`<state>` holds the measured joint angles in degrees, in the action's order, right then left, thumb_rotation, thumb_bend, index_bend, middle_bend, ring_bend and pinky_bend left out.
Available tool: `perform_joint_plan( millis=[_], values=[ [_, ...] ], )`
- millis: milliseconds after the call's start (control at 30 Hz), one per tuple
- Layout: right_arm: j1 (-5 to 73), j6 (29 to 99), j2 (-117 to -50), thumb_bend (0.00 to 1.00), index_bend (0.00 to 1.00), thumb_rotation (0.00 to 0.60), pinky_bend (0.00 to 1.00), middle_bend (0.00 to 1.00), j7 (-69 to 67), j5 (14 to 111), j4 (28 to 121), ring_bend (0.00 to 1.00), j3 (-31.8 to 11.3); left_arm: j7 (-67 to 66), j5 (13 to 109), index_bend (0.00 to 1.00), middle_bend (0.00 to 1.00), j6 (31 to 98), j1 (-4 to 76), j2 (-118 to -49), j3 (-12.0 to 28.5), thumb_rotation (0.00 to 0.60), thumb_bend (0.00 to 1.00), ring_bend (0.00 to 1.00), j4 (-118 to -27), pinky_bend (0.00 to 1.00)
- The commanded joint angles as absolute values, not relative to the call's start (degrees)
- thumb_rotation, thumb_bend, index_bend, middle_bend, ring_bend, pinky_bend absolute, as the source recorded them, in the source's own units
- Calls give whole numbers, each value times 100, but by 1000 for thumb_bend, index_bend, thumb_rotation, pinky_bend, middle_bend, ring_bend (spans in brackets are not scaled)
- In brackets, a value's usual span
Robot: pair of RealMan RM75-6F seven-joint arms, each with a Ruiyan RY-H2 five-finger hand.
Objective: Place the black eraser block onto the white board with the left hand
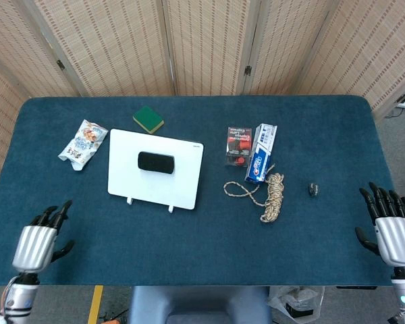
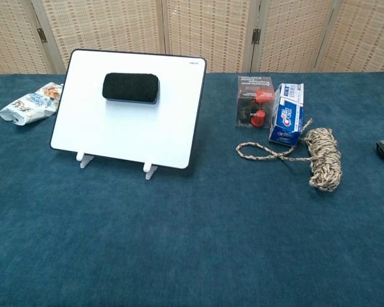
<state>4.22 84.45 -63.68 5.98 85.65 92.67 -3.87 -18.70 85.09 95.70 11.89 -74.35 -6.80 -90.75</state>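
- Black eraser block (image 1: 156, 163) is lying on the white board (image 1: 182, 185), in its upper half, long side running across; you are not touching it with either hand.
- You are seeing the board sitting tilted on two small white feet on the blue table (image 1: 189, 236), its dark-edged rim showing clearly in the chest view.
- Your left hand (image 1: 36, 244) is hanging at the near left edge of the table, well apart from the board, fingers spread and holding nothing.
- Your right hand (image 1: 394, 233) is hovering off the near right corner of the table, fingers fanned apart and pointing away from you, also holding nothing.
- Neither hand is showing in the chest view.
- You are looking at a green pad (image 1: 148, 119) lying just beyond the board's far edge.
- A snack packet (image 1: 83, 144) is lying to the left of the board, near it but apart.
- A red and black package (image 1: 238, 146) and a toothpaste box (image 1: 261, 153) are lying side by side to the right of the board, touching or nearly so.
- A coiled rope (image 1: 273, 196) is lying just in front of the toothpaste box, one loose end trailing left across the cloth.
- A small dark object (image 1: 313, 190) is sitting alone to the right of the rope; it is too small to identify.
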Motion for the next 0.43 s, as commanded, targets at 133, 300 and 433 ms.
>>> perform_joint_plan(
  millis=[133, 300, 433],
  values=[
    [484, 8381, -6427, 367, 0, 600, 22, 0, 729, 8570, 9326, 0, -385, -2021, 8031, 4, 14, 10500, 27, -7462, -776, 600, 229, 0, -8834, 95],
    [498, 8409, -6426, 367, 0, 600, 21, 0, 703, 8667, 9331, 0, -361, -1993, 8354, 0, 0, 10754, -144, -7533, -659, 600, 229, 0, -8745, 100],
    [501, 8429, -6429, 367, 0, 600, 22, 0, 698, 8740, 9311, 0, -333, -2004, 8441, 0, 0, 10637, -184, -7533, -611, 600, 229, 0, -8762, 99]
  ],
)
